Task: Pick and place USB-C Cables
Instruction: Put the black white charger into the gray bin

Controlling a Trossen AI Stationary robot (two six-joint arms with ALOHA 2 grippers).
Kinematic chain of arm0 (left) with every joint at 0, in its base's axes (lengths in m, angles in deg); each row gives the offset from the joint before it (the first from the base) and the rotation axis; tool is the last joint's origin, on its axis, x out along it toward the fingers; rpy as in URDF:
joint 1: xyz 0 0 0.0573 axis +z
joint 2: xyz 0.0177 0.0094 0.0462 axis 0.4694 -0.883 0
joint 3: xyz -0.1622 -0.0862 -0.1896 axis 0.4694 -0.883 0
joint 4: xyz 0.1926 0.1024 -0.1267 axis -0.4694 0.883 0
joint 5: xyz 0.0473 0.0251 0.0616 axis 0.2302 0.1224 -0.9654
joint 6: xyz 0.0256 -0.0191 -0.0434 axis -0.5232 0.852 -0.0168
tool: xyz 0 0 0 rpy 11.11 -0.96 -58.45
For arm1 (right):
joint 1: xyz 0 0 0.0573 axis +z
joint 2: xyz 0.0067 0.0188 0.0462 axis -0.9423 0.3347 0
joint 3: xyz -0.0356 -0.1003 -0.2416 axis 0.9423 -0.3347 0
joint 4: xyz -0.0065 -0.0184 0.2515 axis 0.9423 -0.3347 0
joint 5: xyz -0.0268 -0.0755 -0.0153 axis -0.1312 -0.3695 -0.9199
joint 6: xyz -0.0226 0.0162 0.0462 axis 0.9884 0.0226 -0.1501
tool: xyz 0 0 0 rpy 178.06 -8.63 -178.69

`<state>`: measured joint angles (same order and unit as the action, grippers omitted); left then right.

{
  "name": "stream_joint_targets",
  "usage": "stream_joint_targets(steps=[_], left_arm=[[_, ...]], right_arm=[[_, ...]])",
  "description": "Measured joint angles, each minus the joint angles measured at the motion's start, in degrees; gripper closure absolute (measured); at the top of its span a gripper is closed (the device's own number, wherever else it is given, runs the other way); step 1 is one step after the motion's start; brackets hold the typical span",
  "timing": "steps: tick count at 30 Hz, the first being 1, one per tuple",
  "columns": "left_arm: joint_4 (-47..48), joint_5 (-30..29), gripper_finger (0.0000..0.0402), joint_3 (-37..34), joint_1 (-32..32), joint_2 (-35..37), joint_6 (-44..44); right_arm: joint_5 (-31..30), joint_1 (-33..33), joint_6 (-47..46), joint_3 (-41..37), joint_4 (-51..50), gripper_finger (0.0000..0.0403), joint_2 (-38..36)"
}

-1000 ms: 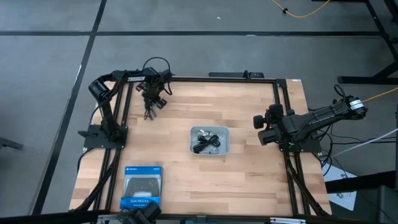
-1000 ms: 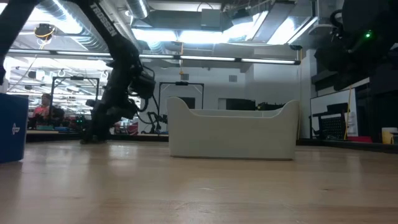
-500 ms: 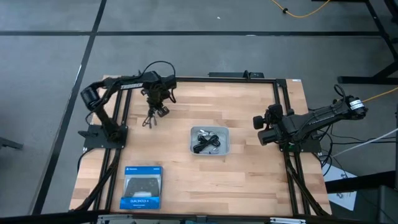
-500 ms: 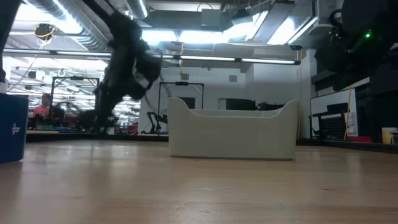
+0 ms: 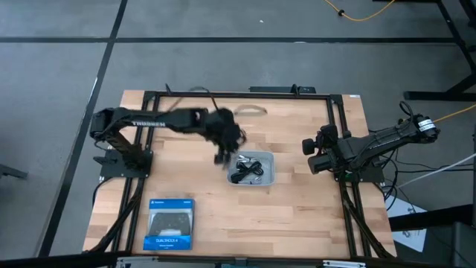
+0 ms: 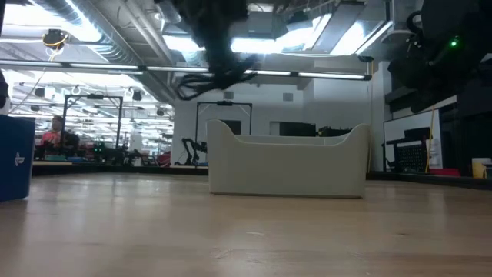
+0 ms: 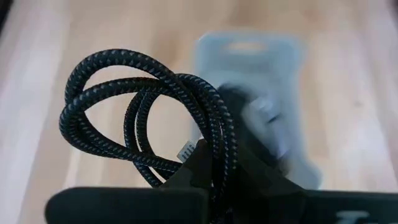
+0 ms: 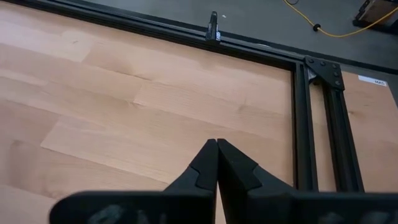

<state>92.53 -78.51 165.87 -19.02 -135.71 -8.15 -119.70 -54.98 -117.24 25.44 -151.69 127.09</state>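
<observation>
A pale wooden table top (image 5: 297, 216) with a black frame fills the middle of the high view, on dark grey floor crossed by black lines; a yellow cord (image 5: 364, 15) lies on the floor at the upper right. In the low view the boards run level toward a lit hall with ceiling lamps, ducts and racks; a person (image 6: 55, 131) sits at the far left edge of the frame.

A light grey tray (image 5: 251, 168) stands at the centre of the table, with a tangle of black cables (image 5: 247, 171) inside; how many lie there cannot be told. In the low view its tall wall (image 6: 288, 165) hides the contents. A blue-and-black boxed game controller (image 5: 170, 223) lies at the lower left of the table, well apart from the tray; its blue edge (image 6: 17, 158) shows at the left of the low view.

The left gripper (image 5: 222, 157) hangs over the tray's left rim, blurred, above the tray in the low view; the left wrist view shows its jaws clamped on a coiled black braided USB-C cable (image 7: 143, 118), with the tray beyond. The right gripper (image 5: 306, 152) waits at the table's right edge, jaws pressed together on nothing (image 8: 216, 163); bare boards and frame rails lie before it.
</observation>
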Motion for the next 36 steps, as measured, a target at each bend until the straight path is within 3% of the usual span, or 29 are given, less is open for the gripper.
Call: stream_joint_targets(steps=[4, 8, 19, 28, 36], left_arm=[[-8.0, -0.7, 0.0385, 1.8, -5.2, -4.3, -4.4], [-7.7, -1.0, 0.0385, 6.3, -6.7, -10.4, -6.5], [7.3, -1.4, 0.0385, 23.9, -6.9, -25.9, -13.1], [7.5, -0.9, 0.0384, 24.4, -7.4, -28.2, -15.7], [9.6, -0.9, 0.0341, 24.3, -8.6, -29.8, -15.9]], right_arm=[[1.9, 0.0, 0.1, 0.0, -0.1, 0.0395, 0.0], [3.3, 0.1, 0.1, 0.0, -0.2, 0.0395, 0.0], [5.8, 0.1, 3.7, 0.0, 0.0, 0.0395, 0.0], [5.5, 0.1, 4.3, 0.0, -0.2, 0.0395, 0.0], [5.6, 0.1, 4.3, 0.0, -0.3, 0.0395, 0.0]])
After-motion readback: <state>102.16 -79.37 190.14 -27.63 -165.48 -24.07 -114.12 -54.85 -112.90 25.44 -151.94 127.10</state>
